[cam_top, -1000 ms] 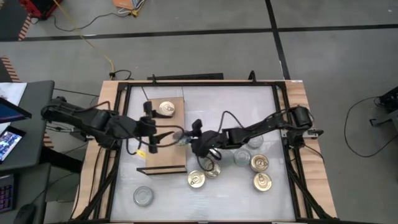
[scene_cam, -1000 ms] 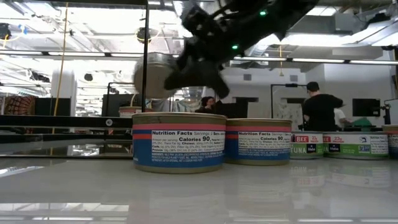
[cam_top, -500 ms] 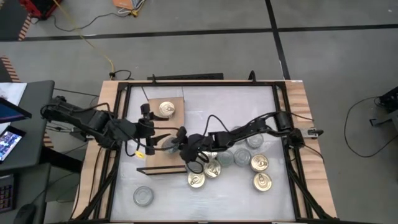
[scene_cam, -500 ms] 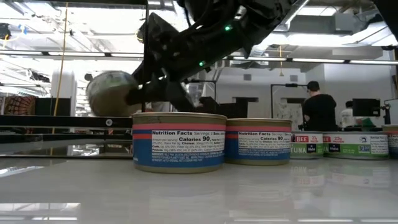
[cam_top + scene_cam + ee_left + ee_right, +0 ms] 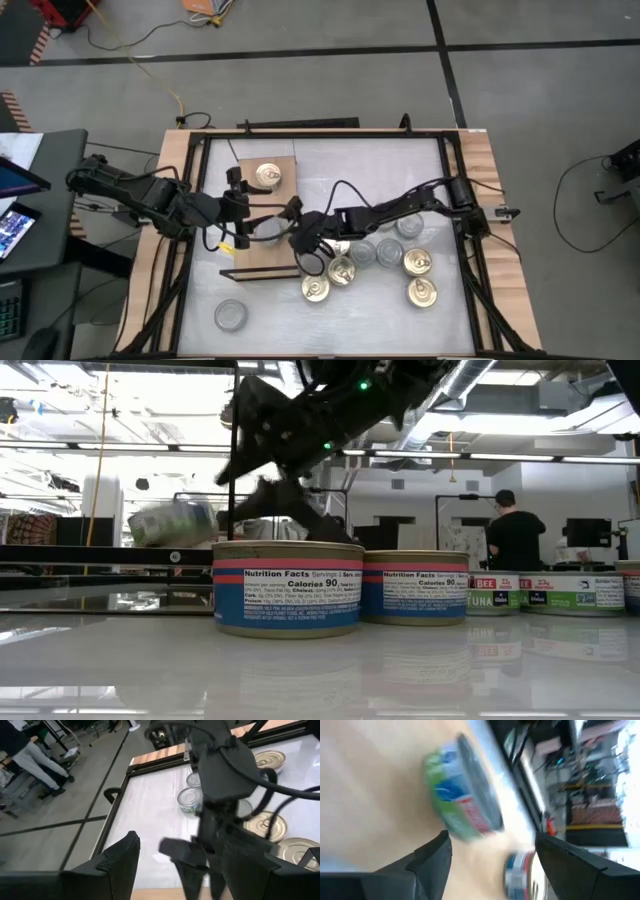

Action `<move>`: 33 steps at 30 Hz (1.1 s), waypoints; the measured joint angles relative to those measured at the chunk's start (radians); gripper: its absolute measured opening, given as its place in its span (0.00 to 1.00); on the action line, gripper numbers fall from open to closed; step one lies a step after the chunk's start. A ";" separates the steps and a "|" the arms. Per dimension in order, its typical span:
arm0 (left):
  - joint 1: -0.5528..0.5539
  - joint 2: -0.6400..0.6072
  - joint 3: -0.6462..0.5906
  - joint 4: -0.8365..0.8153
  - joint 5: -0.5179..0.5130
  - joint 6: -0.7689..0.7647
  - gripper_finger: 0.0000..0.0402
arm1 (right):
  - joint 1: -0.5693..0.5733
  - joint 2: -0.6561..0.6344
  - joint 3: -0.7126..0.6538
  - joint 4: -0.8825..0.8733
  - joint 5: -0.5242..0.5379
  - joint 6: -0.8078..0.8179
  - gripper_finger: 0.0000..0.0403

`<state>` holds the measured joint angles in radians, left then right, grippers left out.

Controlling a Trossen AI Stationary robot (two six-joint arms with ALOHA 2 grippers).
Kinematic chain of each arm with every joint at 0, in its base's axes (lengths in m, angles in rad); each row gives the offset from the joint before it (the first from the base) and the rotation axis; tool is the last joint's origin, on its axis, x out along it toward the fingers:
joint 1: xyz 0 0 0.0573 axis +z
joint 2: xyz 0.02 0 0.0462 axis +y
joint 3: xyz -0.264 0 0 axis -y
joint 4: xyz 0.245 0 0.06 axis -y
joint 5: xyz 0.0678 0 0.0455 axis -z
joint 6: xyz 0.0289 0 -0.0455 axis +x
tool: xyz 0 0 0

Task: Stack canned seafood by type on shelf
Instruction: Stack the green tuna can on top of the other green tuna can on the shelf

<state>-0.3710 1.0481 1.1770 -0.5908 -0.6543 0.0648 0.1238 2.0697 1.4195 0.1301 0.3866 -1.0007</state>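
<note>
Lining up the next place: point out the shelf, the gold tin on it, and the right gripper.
shelf (image 5: 262,262), high view, bare board near its front edge
gold tin (image 5: 267,175), high view, centre of its lid
right gripper (image 5: 292,226), high view, midway between the fingertips, over the shelf's right edge

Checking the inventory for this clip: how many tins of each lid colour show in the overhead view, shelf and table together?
Gold-topped tins: 5
Silver-grey-topped tins: 5
Total: 10
</note>
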 joint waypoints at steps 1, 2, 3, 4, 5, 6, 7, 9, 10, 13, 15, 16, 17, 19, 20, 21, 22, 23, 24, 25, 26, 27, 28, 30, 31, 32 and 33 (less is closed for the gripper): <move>0.000 0.000 0.000 -0.006 0.009 -0.010 0.61 | 0.000 -0.011 0.000 -0.062 0.016 0.021 0.81; 0.000 0.000 0.000 -0.014 0.017 -0.017 0.61 | -0.001 -0.023 -0.001 -0.130 0.032 0.048 0.81; 0.000 0.000 0.000 -0.025 0.021 -0.022 0.61 | -0.005 -0.035 -0.002 -0.199 0.046 0.081 0.81; 0.000 0.000 0.000 -0.033 0.021 -0.023 0.61 | -0.009 -0.049 -0.003 -0.261 0.058 0.118 0.81; -0.002 0.000 0.000 -0.034 0.021 -0.021 0.61 | -0.014 -0.068 -0.003 -0.320 0.067 0.162 0.81; -0.008 0.000 0.000 -0.033 0.021 -0.015 0.61 | -0.020 -0.090 -0.003 -0.379 0.076 0.212 0.80; -0.020 0.000 0.003 -0.034 0.021 -0.002 0.61 | -0.028 -0.115 -0.003 -0.433 0.083 0.271 0.80; -0.061 0.011 0.020 -0.025 0.017 0.038 0.61 | -0.046 -0.160 -0.002 -0.539 0.086 0.395 0.79; -0.083 0.022 0.029 -0.013 0.003 0.062 0.61 | -0.056 -0.185 -0.002 -0.592 0.086 0.456 0.78; -0.165 0.084 0.051 -0.021 -0.069 0.121 0.61 | -0.082 -0.254 -0.004 -0.724 0.087 0.619 0.77; -0.215 0.146 0.068 -0.029 -0.113 0.142 0.61 | -0.101 -0.307 -0.028 -0.767 0.087 0.701 0.76; -0.240 0.177 0.081 -0.045 -0.138 0.149 0.61 | -0.111 -0.339 -0.052 -0.769 0.087 0.735 0.76; -0.266 0.207 0.097 -0.066 -0.165 0.150 0.61 | -0.120 -0.370 -0.081 -0.770 0.087 0.766 0.76; -0.317 0.256 0.147 -0.129 -0.214 0.118 0.61 | -0.137 -0.432 -0.142 -0.770 0.098 0.836 0.76; -0.339 0.277 0.177 -0.168 -0.222 0.089 0.61 | -0.143 -0.465 -0.173 -0.770 0.111 0.873 0.76; -0.357 0.296 0.209 -0.210 -0.220 0.055 0.61 | -0.147 -0.503 -0.209 -0.762 0.128 0.905 0.76; -0.371 0.314 0.241 -0.246 -0.216 0.017 0.61 | -0.147 -0.538 -0.242 -0.751 0.140 0.930 0.76; -0.382 0.331 0.272 -0.282 -0.211 -0.026 0.61 | -0.144 -0.575 -0.276 -0.726 0.143 0.946 0.76; -0.392 0.347 0.303 -0.322 -0.202 -0.070 0.61 | -0.134 -0.607 -0.308 -0.692 0.142 0.958 0.76; -0.401 0.361 0.331 -0.361 -0.178 -0.116 0.61 | -0.118 -0.637 -0.338 -0.666 0.141 0.970 0.76; -0.409 0.372 0.361 -0.395 -0.148 -0.161 0.61 | -0.098 -0.662 -0.369 -0.642 0.139 0.979 0.76; -0.416 0.383 0.385 -0.417 -0.114 -0.202 0.61 | -0.074 -0.684 -0.391 -0.627 0.136 0.991 0.76; -0.424 0.393 0.407 -0.441 -0.085 -0.237 0.61 | -0.045 -0.703 -0.412 -0.604 0.134 1.004 0.76; -0.444 0.413 0.438 -0.497 -0.069 -0.301 0.61 | 0.014 -0.725 -0.450 -0.549 0.132 1.038 0.76; -0.455 0.419 0.443 -0.524 -0.072 -0.326 0.61 | 0.043 -0.727 -0.463 -0.518 0.132 1.054 0.76; -0.463 0.423 0.445 -0.550 -0.080 -0.343 0.61 | 0.067 -0.723 -0.473 -0.485 0.123 1.064 0.76; -0.467 0.422 0.445 -0.570 -0.093 -0.354 0.61 | 0.085 -0.711 -0.479 -0.458 0.096 1.078 0.76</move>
<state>-0.8381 1.4705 1.6216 -1.1610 -0.7477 -0.2895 0.2083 1.3584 0.9409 -0.3283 0.4826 0.0778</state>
